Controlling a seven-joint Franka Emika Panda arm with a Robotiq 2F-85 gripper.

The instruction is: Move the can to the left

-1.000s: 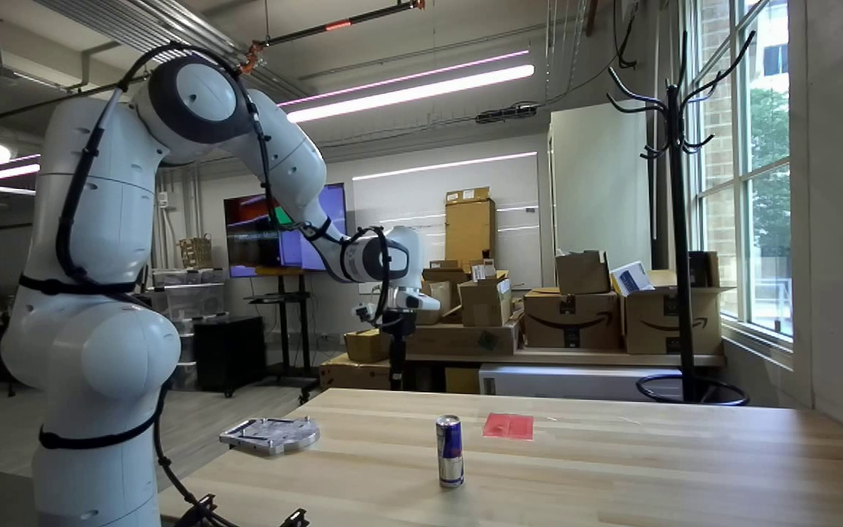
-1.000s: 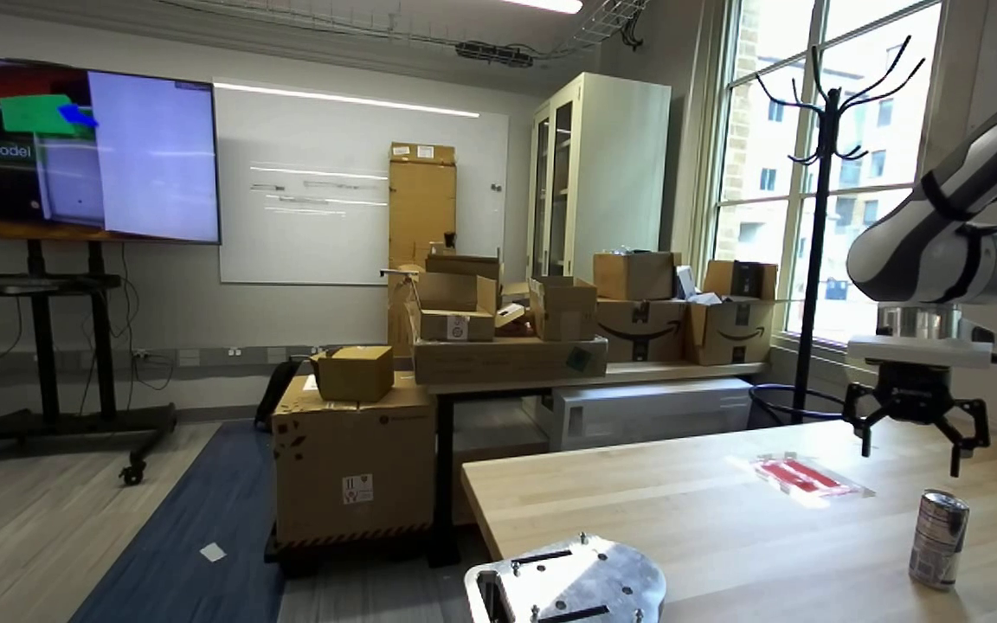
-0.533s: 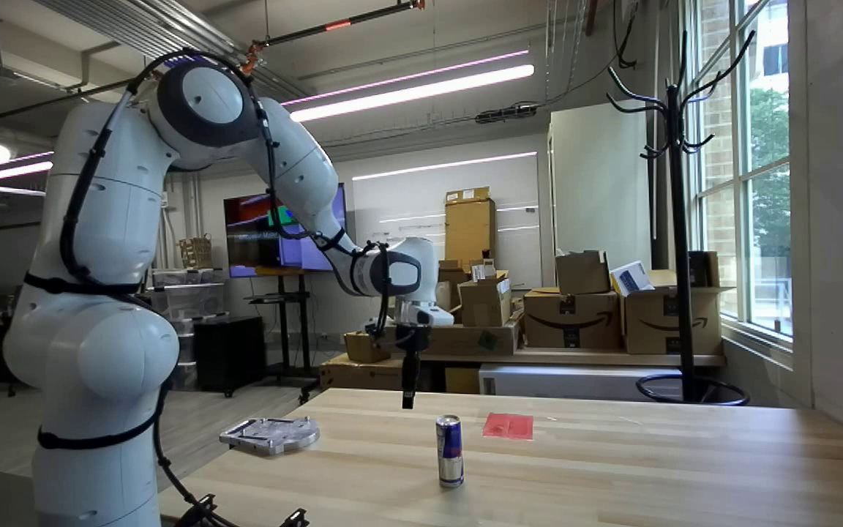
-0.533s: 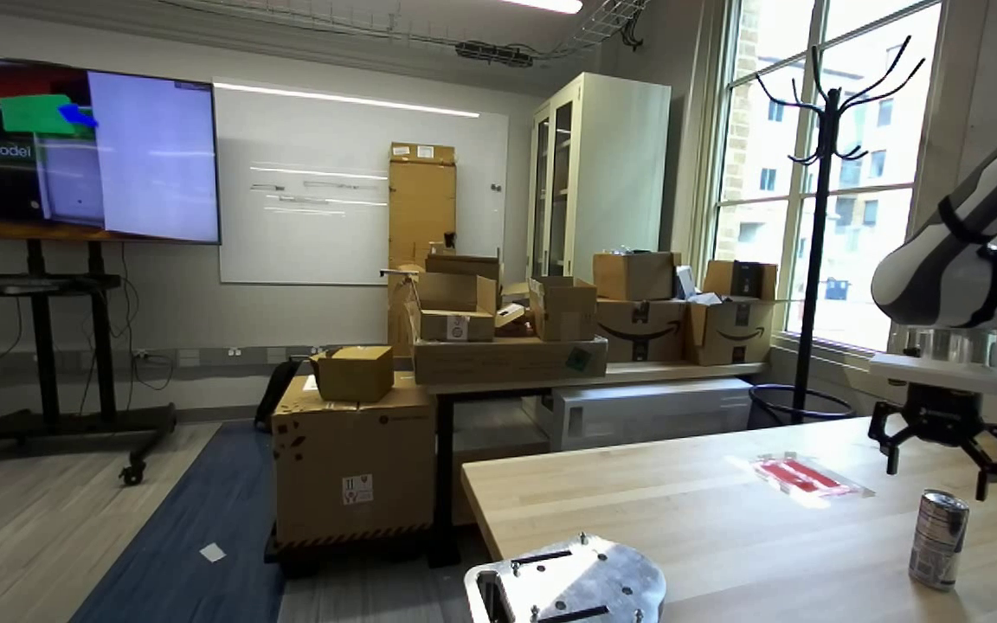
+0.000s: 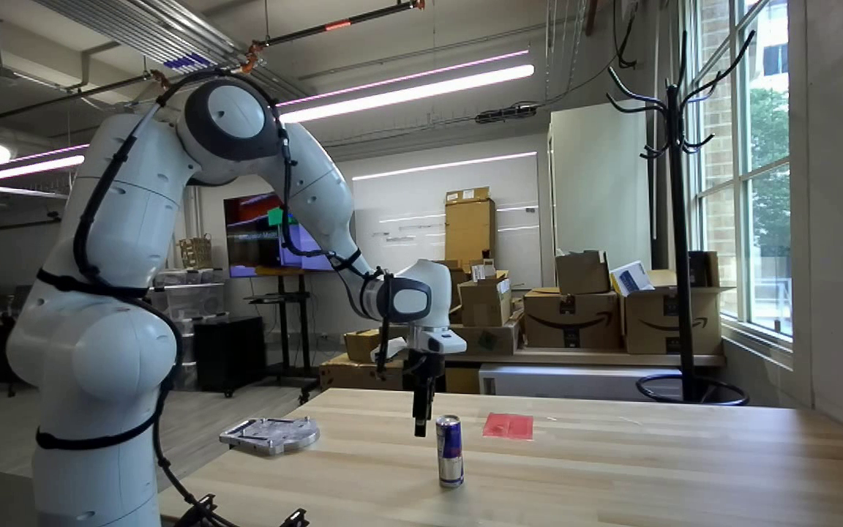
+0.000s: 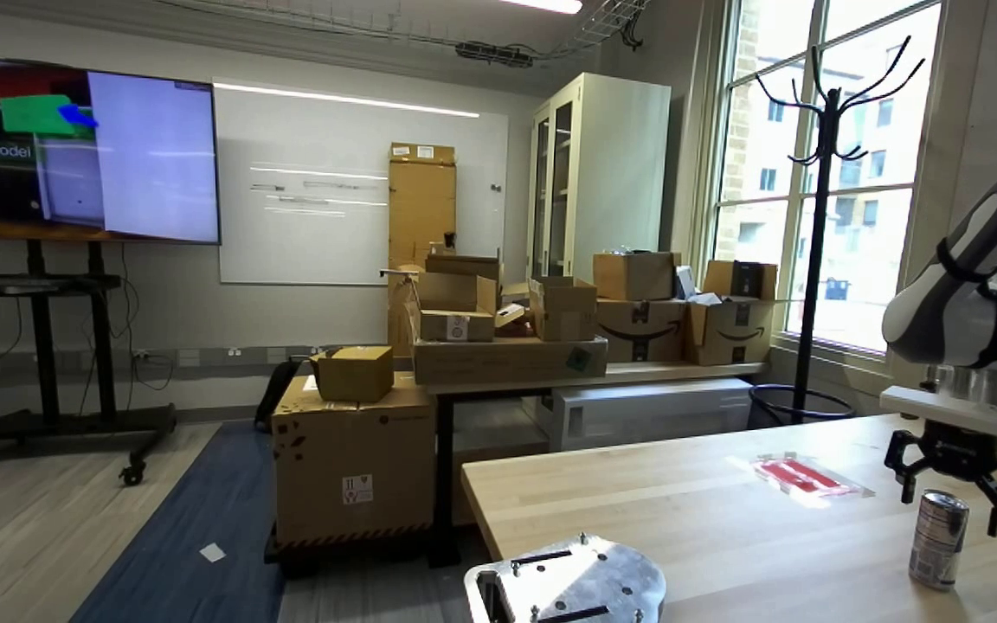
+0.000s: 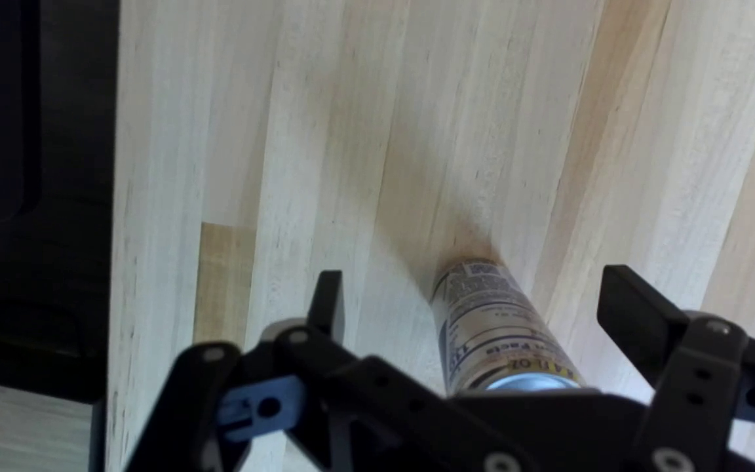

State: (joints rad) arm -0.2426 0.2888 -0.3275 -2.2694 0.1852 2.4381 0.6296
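On the desk (image 5: 648, 468): the can (image 5: 450, 452) stood upright on its base, in from every visible edge and nearer the left edge than the right, as an exterior view showed it.
Gripper (image 6: 951, 510): spread wide, holding nothing; it hung pointing down at about the height of the can's top, a little toward the desk's left edge from it, so it probably had to come across and down.
Fingers (image 7: 329, 305): to either side of the can in the wrist view, parted wider than the can, likely for clearance; I saw no contact.
Red sheet (image 5: 508, 426): flat, nearer the desk's far edge than the can, out of the grasp's way; its purpose was unclear.
Metal plate (image 6: 598, 580): beside the left edge, perhaps a mount; whether it touched the desk could not be told.
Can's stance: apparently not yet moved left; standing free suited a side grip, though so slim a can might have tipped if brushed.
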